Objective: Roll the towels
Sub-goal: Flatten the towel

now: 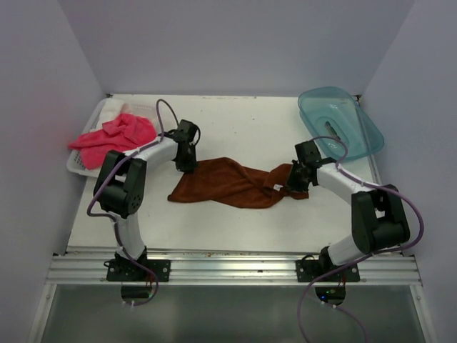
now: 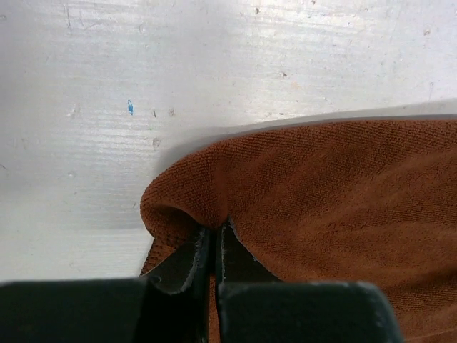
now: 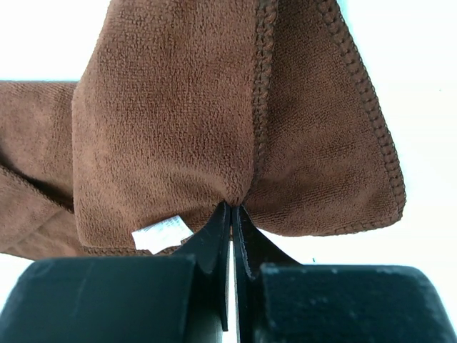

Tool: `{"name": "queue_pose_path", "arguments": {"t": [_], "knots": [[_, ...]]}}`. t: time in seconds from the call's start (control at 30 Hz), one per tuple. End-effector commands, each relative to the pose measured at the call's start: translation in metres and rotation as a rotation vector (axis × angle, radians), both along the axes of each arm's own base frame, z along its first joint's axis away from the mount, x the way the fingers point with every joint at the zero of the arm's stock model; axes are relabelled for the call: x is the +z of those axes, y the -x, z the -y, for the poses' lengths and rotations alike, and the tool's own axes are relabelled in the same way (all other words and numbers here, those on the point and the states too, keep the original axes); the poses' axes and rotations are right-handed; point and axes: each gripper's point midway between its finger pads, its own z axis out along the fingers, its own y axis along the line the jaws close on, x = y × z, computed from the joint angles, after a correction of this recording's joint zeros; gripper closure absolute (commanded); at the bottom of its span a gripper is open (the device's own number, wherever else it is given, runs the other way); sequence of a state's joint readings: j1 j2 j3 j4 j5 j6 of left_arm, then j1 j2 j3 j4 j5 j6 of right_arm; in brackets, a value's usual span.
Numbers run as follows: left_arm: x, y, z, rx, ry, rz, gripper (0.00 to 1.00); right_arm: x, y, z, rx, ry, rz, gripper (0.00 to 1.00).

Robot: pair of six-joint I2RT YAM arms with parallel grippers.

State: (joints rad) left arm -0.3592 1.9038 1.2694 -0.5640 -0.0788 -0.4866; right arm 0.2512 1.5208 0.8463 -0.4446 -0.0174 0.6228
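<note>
Left gripper (image 2: 214,236), right gripper (image 3: 232,214) pinch rust-brown towel (image 1: 228,184) ends; cloth stretched, rumpled

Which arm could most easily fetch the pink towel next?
Left. The pink towel lies at the far left, close to the left gripper; the right gripper is across the table. Both now pinch the brown towel.

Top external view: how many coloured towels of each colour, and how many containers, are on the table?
rust-brown towel: 1
pink-red towel: 1
white basket: 1
clear blue tub: 1
Total: 4
</note>
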Motion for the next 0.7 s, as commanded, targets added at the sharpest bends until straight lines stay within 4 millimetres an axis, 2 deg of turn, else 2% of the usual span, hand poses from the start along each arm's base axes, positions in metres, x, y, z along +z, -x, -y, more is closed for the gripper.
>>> {"name": "queue_pose_path", "arguments": {"t": [0.0, 0.1, 0.27, 0.33, 0.43, 0.47, 0.53, 0.67], "knots": [[0.019, -0.018, 0.003, -0.006, 0.021, 0.063, 1.0, 0.02, -0.007, 0.001, -0.009, -0.002, 0.056, 1.0], [0.039, -0.024, 0.004, -0.005, 0.03, 0.117, 1.0, 0.033, -0.008, 0.006, -0.018, 0.016, 0.086, 1.0], [0.079, -0.033, 0.007, -0.005, 0.064, 0.198, 1.0, 0.068, -0.01, 0.008, -0.021, 0.016, 0.157, 1.0], [0.101, -0.037, 0.018, -0.031, 0.129, 0.218, 1.0, 0.082, -0.008, 0.012, -0.024, 0.027, 0.181, 1.0], [0.148, -0.047, 0.02, -0.035, 0.175, 0.327, 1.0, 0.104, -0.01, 0.018, -0.027, 0.052, 0.225, 1.0], [0.157, -0.049, 0.021, -0.034, 0.182, 0.351, 1.0, 0.118, -0.012, 0.019, -0.028, 0.053, 0.262, 1.0], [0.182, -0.052, 0.023, -0.047, 0.211, 0.396, 1.0, 0.129, -0.011, 0.024, -0.036, 0.071, 0.282, 1.0], [0.223, -0.054, 0.021, -0.055, 0.236, 0.468, 1.0, 0.174, -0.012, 0.031, -0.05, 0.082, 0.384, 1.0]]}}
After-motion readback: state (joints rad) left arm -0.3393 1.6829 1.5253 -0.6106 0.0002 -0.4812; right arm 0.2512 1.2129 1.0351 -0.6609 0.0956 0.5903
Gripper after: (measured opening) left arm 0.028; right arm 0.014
